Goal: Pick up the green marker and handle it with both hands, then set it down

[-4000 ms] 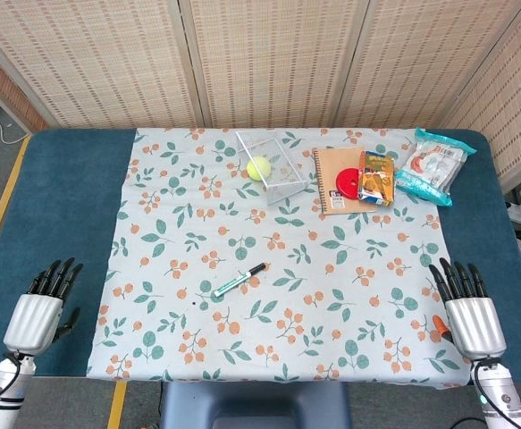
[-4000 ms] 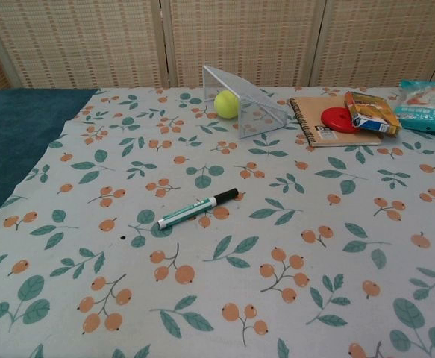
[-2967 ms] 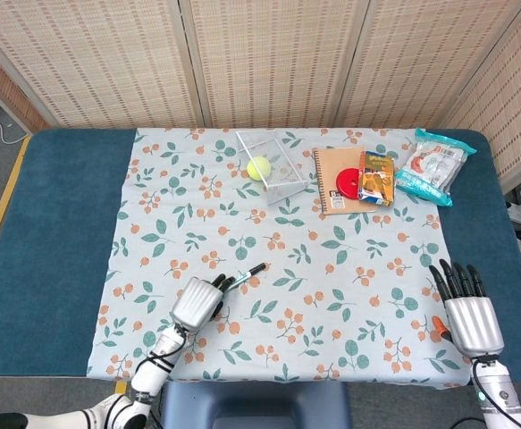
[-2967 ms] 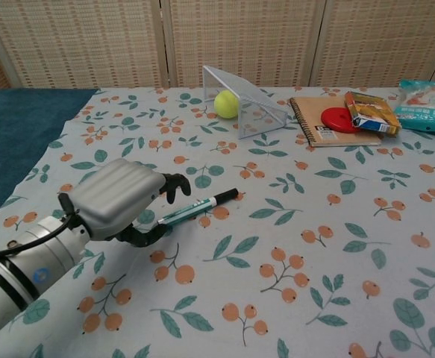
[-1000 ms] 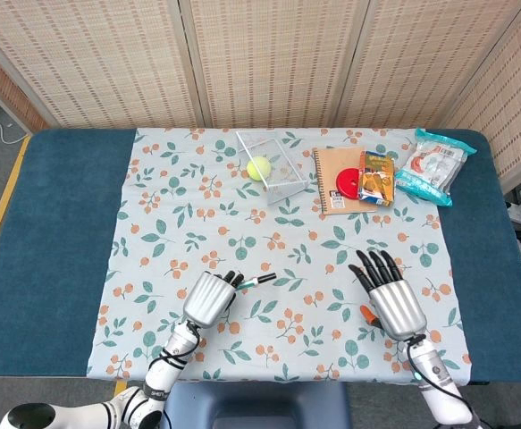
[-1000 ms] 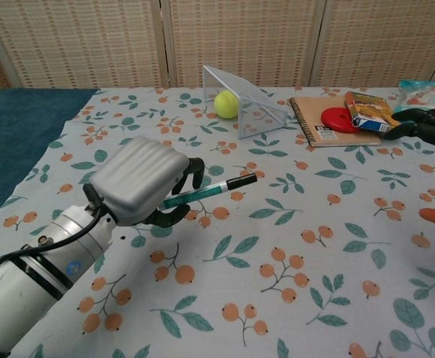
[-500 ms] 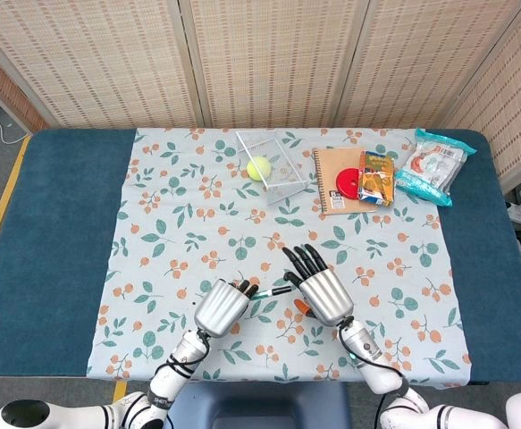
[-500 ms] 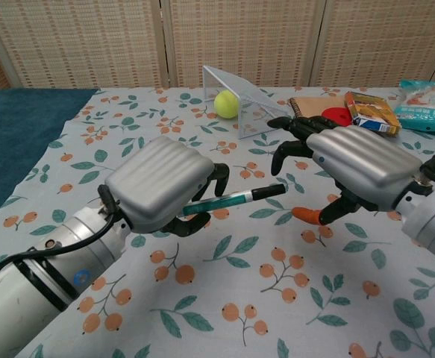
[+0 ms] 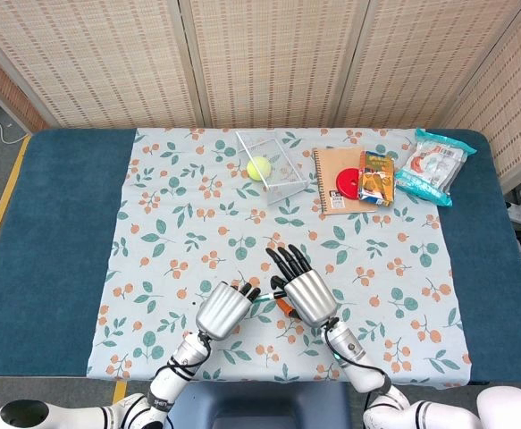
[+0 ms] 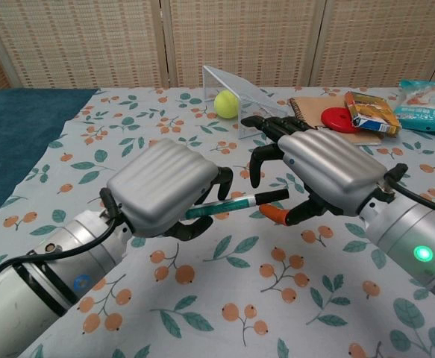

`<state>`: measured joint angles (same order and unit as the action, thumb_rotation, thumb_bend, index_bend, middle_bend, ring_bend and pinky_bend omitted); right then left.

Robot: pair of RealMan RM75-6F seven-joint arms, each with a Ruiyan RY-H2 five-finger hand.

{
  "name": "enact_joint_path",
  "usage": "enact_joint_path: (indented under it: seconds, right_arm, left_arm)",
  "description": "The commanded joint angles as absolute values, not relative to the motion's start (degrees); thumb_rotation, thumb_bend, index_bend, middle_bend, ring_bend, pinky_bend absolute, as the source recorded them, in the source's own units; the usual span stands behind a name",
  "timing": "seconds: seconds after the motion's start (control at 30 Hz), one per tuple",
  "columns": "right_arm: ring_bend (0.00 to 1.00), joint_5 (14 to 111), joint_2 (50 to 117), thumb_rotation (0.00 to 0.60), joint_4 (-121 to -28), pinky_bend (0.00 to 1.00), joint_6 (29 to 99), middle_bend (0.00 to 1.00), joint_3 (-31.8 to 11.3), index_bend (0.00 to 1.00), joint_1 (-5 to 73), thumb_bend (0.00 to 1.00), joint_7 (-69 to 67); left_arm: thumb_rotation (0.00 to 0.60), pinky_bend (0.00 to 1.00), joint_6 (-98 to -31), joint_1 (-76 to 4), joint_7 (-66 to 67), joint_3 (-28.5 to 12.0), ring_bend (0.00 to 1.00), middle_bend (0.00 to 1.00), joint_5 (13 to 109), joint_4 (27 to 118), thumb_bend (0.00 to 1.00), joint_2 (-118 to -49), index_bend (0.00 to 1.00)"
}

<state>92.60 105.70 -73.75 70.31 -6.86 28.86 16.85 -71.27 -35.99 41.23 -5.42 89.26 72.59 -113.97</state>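
The green marker (image 10: pixel 228 206) with a black cap is off the cloth, gripped near its rear end by my left hand (image 10: pixel 165 190). Its cap end points right. My right hand (image 10: pixel 325 173) hovers at that cap end with fingers spread above it and its orange-tipped thumb just below; it does not grip the marker. In the head view the left hand (image 9: pixel 222 309) and right hand (image 9: pixel 301 290) sit side by side near the table's front, and only a short piece of the marker (image 9: pixel 263 298) shows between them.
A clear box (image 9: pixel 273 164) holding a tennis ball (image 9: pixel 259 167) stands at the back centre. To its right lie a notebook (image 9: pixel 334 183) with a red disc, an orange snack box (image 9: pixel 376 178) and a blue-white packet (image 9: pixel 434 166). The floral cloth (image 9: pixel 171 232) covers the table.
My right hand has moved left, closing in on the marker's cap end. The left hand keeps the marker raised, shifted slightly right.
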Motion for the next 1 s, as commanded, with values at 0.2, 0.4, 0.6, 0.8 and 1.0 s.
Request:
enact_joint_path:
  seconds: [0.2, 0.4, 0.6, 0.8, 1.0]
  right_arm:
    - [0.0, 92.3, 105.9, 0.6, -73.4, 0.0, 71.0, 0.0, -6.5, 0.52, 29.1, 0.22, 16.6]
    - [0.0, 91.4, 105.5, 0.6, -73.7, 0.0, 71.0, 0.0, -6.3, 0.53, 29.1, 0.23, 16.8]
    - [0.0, 90.8, 105.3, 0.6, -74.1, 0.0, 71.2, 0.0, -6.2, 0.53, 29.1, 0.23, 17.0]
    - [0.0, 90.4, 105.7, 0.6, -74.1, 0.0, 71.3, 0.0, -6.1, 0.56, 29.2, 0.23, 17.5]
    - [0.0, 90.3, 106.0, 0.6, -74.1, 0.0, 71.5, 0.04, -6.0, 0.66, 29.4, 0.27, 17.8]
  left_arm:
    - [0.6, 1.0, -71.3, -35.8, 41.7, -5.2, 0.86, 0.95, 89.5, 73.0, 0.66, -113.9, 0.87]
    - [0.6, 1.0, -71.7, -35.7, 41.5, -5.0, 0.86, 0.95, 90.1, 73.0, 0.66, -114.0, 0.87]
    - [0.6, 1.0, -72.0, -35.6, 41.3, -5.0, 0.86, 0.96, 90.5, 73.1, 0.66, -113.9, 0.87]
    - [0.6, 1.0, -72.2, -35.4, 41.1, -4.8, 0.86, 0.95, 90.8, 73.5, 0.66, -113.6, 0.87]
    - [0.6, 1.0, -72.3, -35.3, 41.0, -4.8, 0.86, 0.96, 90.9, 73.9, 0.66, -113.4, 0.87]
